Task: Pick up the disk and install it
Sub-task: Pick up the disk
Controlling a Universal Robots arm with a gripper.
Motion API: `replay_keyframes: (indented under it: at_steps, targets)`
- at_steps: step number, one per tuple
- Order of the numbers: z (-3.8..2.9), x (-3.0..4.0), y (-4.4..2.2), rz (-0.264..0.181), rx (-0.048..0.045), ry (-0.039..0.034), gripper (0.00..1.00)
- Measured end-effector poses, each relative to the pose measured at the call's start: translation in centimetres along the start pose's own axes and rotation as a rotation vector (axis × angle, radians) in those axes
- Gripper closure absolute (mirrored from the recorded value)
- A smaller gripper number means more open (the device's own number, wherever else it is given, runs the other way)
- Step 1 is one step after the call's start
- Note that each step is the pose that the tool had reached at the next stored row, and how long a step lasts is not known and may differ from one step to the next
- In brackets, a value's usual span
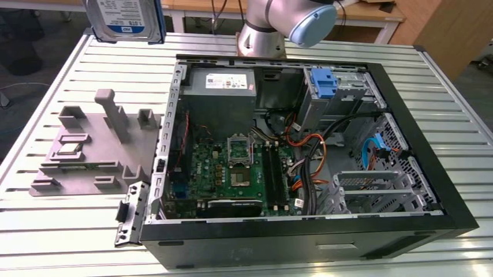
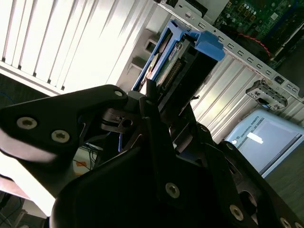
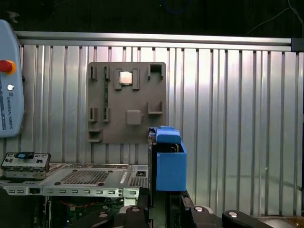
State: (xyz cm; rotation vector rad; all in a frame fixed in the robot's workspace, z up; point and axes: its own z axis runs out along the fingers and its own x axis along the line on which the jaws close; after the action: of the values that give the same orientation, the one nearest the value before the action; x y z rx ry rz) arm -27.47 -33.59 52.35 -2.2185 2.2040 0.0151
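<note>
The disk (image 1: 124, 21) hangs in the air over the far left of the table in the exterior view, its blue-and-white label facing the camera, blue carrier around it. Both wrist views show my gripper (image 2: 159, 95) shut on the disk (image 2: 183, 61), which stands edge-on between the black fingers (image 2: 142, 102). In the first wrist view the carrier's blue end (image 3: 168, 164) rises from the gripper (image 3: 164, 206). The open computer case (image 1: 422, 135) lies to the exterior view's right of the held disk and lower down.
A grey fixture plate (image 1: 92, 153) with pegs lies on the slatted metal table (image 1: 85, 231) beside the case. Inside the case are a power supply (image 1: 219, 83), a motherboard (image 1: 231, 173), cables and a drive bay holding a blue bracket (image 1: 327, 86). A pendant (image 3: 9, 80) lies on the table.
</note>
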Motion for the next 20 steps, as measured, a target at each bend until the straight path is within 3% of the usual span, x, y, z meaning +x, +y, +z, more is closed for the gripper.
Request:
replay_keyframes:
  at_steps: [15,20]
  targets:
    - [0.18,0.02,-2.53,0.000,0.0000,0.0000,0.65]
    - [0.19,0.02,-2.77,0.000,0.0001,0.0000,0.65]
